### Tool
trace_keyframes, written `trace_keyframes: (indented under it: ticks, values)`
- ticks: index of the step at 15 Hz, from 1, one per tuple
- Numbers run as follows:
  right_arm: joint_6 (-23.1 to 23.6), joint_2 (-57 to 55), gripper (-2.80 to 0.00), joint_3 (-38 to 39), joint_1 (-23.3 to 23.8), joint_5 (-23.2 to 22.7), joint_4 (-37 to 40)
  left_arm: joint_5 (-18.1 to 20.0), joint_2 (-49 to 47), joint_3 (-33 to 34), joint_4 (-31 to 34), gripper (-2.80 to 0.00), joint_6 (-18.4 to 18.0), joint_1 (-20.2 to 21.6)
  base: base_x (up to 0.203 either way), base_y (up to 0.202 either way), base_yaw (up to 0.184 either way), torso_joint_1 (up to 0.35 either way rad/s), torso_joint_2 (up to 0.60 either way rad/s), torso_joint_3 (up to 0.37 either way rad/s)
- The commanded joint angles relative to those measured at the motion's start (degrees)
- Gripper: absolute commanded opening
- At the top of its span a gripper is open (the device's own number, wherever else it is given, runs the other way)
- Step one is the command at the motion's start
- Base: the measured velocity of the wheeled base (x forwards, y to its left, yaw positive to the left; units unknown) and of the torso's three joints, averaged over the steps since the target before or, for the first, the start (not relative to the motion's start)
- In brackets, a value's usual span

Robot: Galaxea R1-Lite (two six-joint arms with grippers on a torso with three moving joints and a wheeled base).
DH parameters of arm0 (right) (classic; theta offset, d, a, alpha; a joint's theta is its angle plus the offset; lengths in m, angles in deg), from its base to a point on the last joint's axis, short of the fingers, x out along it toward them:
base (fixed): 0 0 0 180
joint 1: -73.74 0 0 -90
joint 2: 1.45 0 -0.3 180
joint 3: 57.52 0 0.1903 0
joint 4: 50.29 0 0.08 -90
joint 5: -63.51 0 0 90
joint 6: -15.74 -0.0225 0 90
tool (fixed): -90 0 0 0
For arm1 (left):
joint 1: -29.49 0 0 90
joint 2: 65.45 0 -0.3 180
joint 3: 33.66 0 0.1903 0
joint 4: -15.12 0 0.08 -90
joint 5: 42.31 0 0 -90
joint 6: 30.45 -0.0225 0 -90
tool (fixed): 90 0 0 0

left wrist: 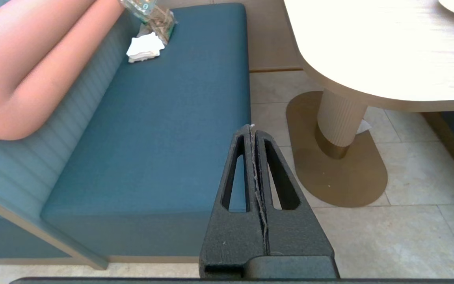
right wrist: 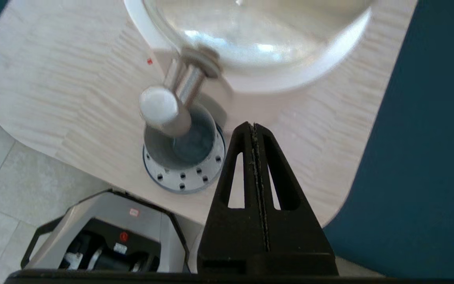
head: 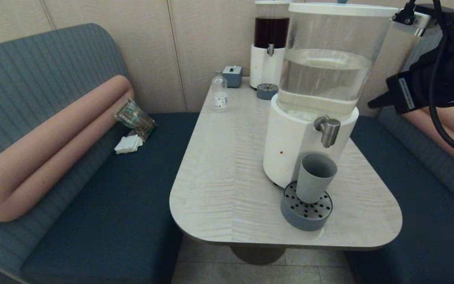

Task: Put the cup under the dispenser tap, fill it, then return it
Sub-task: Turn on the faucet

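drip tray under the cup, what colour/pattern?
Grey-blue drip tray, its top perforated with round holes; the cup stands on it. Best in the head view.

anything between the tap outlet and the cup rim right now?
Nothing solid. In the head view the dispenser tap hangs above the cup with an open gap; no stream is visible. The right claw, shut, is off to the side.

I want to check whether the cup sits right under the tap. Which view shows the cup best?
The head view: the whole cup stands upright on the drip tray, below the tap. The right wrist view looks down from above, where the tap hides part of the cup's mouth. The left wrist view shows no cup.
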Motion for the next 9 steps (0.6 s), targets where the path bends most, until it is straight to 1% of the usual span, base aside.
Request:
trace_keyframes:
  ticks: [1, 9]
  values:
    - [-0.01, -1.14, -2.80, 0.28, -0.45, 0.09, -0.03, 0.02, 0.10, 0.00, 0.00, -2.80, -0.01, -0.01, 0.000, 0.000, 0.000, 0.000, 0.00, 0.000]
    - [0.03, -5.29, -2.80, -0.20, -4.44, 1.64, -0.20, 0.02, 0.10, 0.00, 0.00, -2.80, -0.01, -0.01, 0.000, 0.000, 0.000, 0.000, 0.00, 0.000]
